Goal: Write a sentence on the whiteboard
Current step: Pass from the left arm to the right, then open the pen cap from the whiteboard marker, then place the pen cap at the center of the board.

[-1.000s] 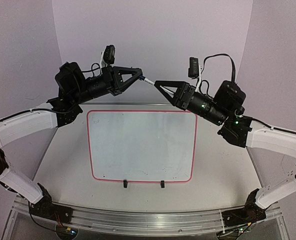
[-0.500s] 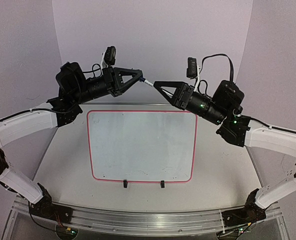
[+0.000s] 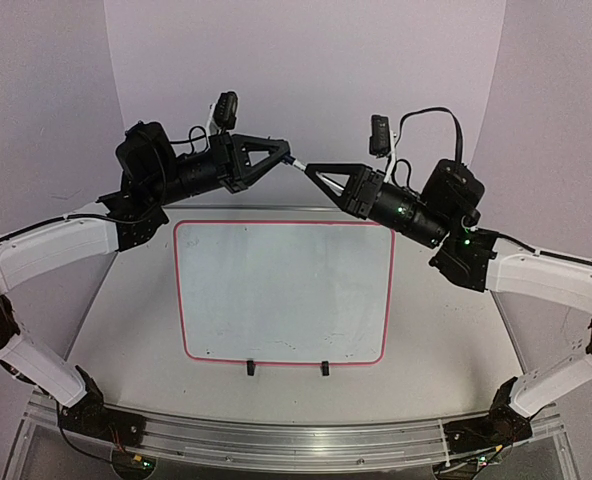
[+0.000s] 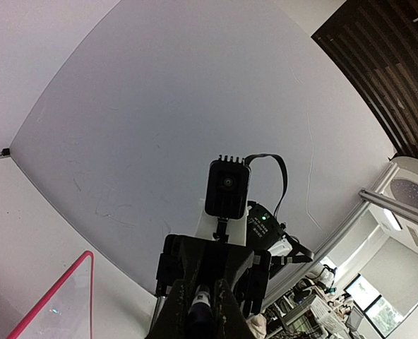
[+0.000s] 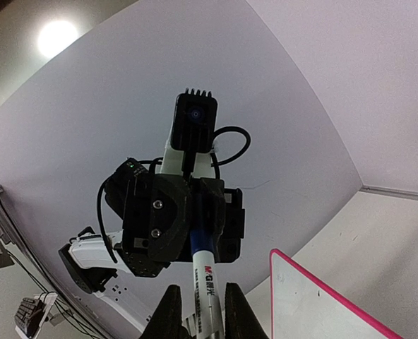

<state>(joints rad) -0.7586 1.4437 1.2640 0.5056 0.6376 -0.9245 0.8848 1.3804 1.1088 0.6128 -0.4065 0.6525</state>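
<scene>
While the left tool [image 3: 279,152] is clamped shut on one end of a marker [image 3: 298,166], holding it in the air above the far edge of the whiteboard [image 3: 276,300], the right tool [image 3: 314,171] meets it from the other side. Its fingers [image 5: 170,314] flank the barrel closely; whether they actually press on it I cannot tell. The whiteboard lies flat on the surface [image 3: 126,330] between the arms, well below both tools. No lettering shows on it, so the sentence is not yet begun.

If the right tool bites off-centre or pulls at an angle, it could lever the marker out of the left hold and drop it onto the board.

From overhead the marker is only a sliver between the tips. The right wrist view shows its labelled barrel running from the left tool down between the right fingers. The left wrist view shows the marker's end and a corner of the pink rim.
</scene>
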